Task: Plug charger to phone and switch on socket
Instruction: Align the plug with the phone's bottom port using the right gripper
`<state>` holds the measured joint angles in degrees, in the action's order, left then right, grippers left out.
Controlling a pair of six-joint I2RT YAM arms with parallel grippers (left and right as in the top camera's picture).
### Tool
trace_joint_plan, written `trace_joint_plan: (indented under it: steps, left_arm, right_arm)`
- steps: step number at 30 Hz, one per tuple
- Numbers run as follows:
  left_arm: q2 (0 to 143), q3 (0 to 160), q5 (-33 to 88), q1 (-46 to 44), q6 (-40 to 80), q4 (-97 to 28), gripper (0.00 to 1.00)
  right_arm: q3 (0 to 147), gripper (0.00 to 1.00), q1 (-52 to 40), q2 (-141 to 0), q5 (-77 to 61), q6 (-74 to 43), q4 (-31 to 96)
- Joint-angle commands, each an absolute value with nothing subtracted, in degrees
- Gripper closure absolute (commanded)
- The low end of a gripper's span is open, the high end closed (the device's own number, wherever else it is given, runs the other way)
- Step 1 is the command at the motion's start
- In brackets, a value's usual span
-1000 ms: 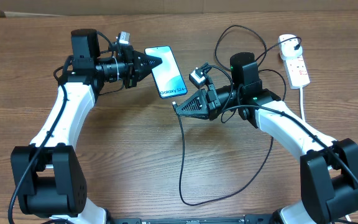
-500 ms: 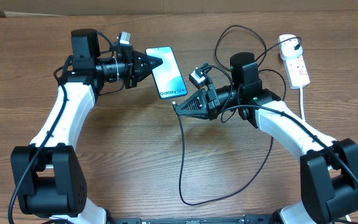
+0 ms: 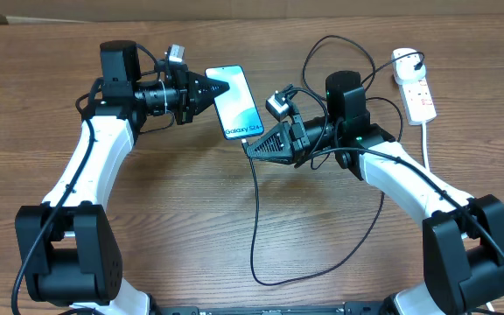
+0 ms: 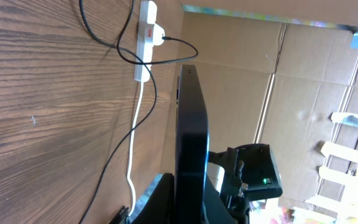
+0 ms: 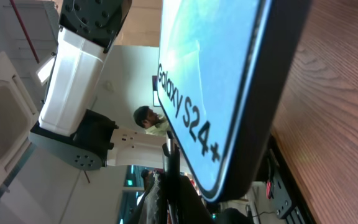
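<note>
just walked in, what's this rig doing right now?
The left gripper grips the phone by its side edge. The right gripper holds the charger near its connector tip, right at the phone's bottom edge; I can't tell whether it is seated. The socket lies far to the right, with neither gripper near it.

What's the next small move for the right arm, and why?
Probably ease the right end effector toward the bottom edge of the phone to seat the connector: it pinches the charger right beside that edge, while the left end effector grips the phone's side.
</note>
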<state>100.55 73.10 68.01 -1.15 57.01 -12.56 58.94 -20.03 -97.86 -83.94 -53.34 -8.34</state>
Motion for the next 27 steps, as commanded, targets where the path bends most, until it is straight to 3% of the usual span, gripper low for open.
trace_joint_plan:
  steps: [1, 27]
  left_arm:
    - [100.4, 73.6, 71.5, -1.5, 56.4, -12.1, 0.96]
    - [100.4, 73.6, 73.1, 0.1, 56.3, -12.2, 0.96]
  right_arm:
    - [60.0, 0.96, -20.1, -96.4, -84.1, -54.0, -8.5]
    - [60.0, 0.96, -18.6, -96.4, -84.0, -54.9, -8.5]
